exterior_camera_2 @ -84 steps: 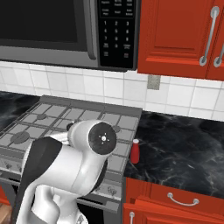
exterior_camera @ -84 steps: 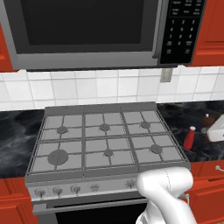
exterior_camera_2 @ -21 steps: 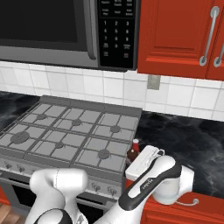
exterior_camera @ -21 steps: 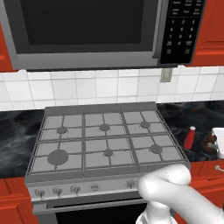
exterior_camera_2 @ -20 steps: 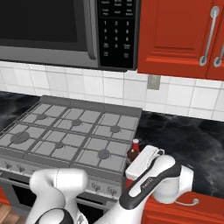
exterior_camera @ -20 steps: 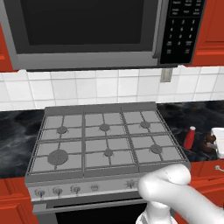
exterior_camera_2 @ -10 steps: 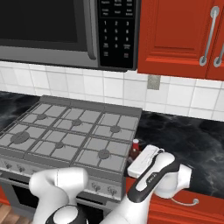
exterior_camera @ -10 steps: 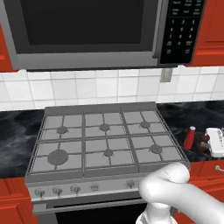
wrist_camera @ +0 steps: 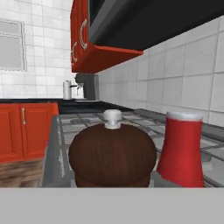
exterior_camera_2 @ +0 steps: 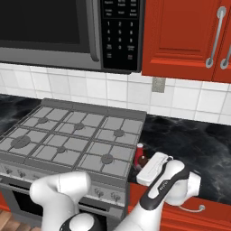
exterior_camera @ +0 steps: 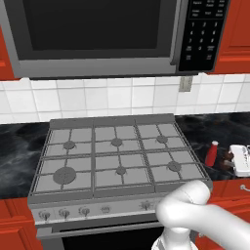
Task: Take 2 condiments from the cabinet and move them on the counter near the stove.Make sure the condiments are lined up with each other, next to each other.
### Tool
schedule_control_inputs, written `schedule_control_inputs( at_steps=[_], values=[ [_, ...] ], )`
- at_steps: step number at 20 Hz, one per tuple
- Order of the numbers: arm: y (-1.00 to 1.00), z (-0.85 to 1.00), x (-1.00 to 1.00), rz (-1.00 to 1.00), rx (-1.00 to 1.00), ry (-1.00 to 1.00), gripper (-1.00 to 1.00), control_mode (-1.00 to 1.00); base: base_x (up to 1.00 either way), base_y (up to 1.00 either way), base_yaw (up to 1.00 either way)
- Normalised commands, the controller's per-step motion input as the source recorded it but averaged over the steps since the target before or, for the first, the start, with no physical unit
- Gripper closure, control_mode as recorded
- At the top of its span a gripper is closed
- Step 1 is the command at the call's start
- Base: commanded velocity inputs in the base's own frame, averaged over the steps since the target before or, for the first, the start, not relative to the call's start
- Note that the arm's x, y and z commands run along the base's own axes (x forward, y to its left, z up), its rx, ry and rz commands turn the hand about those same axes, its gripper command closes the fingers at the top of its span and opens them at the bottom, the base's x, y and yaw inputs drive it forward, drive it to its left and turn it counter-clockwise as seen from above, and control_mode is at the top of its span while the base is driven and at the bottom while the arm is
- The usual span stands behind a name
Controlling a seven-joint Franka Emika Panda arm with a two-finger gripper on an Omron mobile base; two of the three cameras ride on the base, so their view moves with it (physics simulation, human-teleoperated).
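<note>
Squat rounded brown shaker (wrist_camera: 112,155), slim red bottle (wrist_camera: 180,146)

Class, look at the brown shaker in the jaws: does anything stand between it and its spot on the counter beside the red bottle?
Nothing visible does. The shaker sits right beside the red bottle, low over the counter by the stove.
</note>
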Motion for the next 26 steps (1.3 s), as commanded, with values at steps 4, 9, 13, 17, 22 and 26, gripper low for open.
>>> schedule_control_inputs(
  at_steps=[4,9,13,17,22,26],
  values=[
    [-0.14,-0.27,0.26,0.0,0.0,0.0,1.0,-1.0,0.0,0.0,0.0],
    [-0.19,-0.28,0.23,0.0,0.0,0.0,1.0,-1.0,0.0,0.0,0.0],
    [-0.11,-0.22,0.25,0.0,0.0,0.0,1.0,-1.0,0.0,0.0,0.0],
    [-0.01,-0.19,0.33,0.0,0.0,0.0,1.0,-1.0,0.0,0.0,0.0],
    [-0.04,-0.22,0.3,0.0,0.0,0.0,1.0,-1.0,0.0,0.0,0.0],
    [-0.03,-0.21,0.2,0.0,0.0,0.0,1.0,-1.0,0.0,0.0,0.0]
  ],
)
